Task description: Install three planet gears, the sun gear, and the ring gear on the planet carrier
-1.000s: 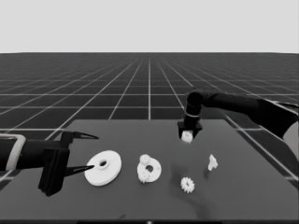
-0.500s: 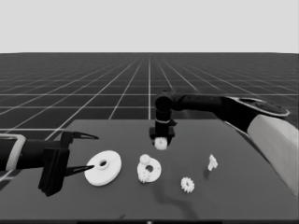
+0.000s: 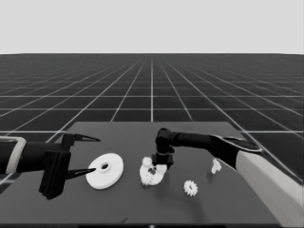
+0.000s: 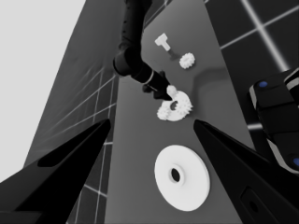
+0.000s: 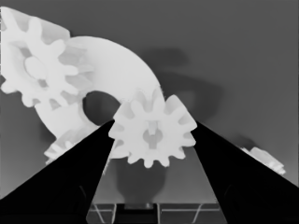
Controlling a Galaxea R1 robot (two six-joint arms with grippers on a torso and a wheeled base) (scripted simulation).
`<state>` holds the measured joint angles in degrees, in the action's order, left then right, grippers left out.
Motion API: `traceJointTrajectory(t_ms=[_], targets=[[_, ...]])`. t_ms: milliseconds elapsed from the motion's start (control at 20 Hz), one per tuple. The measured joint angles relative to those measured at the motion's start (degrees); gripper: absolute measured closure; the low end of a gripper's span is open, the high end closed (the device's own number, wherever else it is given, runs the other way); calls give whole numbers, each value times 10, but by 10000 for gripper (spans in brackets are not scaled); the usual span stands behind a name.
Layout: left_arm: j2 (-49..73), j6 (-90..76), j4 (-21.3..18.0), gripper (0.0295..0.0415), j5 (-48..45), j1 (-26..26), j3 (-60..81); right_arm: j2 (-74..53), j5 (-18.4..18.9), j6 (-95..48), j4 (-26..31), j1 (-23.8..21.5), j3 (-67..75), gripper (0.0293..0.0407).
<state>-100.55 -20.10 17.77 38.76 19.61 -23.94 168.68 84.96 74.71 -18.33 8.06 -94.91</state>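
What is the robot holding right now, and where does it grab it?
The right end effector holds a small toothed gear by its toothed rim, over the smaller round part. The left end effector holds nothing.

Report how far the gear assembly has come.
Done: two gears already sit on the smaller round part.
In hand: the right gripper holds a third gear just over that part.
Left: one gear lies loose on the table, and the larger round part lies apart, by the parked left gripper at the left end.

dark table [image 3: 118, 209] | gridded floor [image 3: 152, 90] to horizon | pale blank band [image 3: 152, 23] above
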Motion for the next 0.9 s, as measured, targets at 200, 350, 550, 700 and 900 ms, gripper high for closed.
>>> traceJointTrajectory(t_ms=[200,350,550,700,900], targets=[[0,0,0,326,0,0,0,1,-2,-3,-4,3,-5,356],[0,0,0,326,0,0,0,2,-3,-3,-4,4,-6,316],[0,0,0,326,0,0,0,2,-3,-3,-4,4,-6,315],[0,0,0,326,0,0,0,-21,35,40,67,-56,69,315],[0,0,0,326,0,0,0,-22,52,50,184,-192,82,315]])
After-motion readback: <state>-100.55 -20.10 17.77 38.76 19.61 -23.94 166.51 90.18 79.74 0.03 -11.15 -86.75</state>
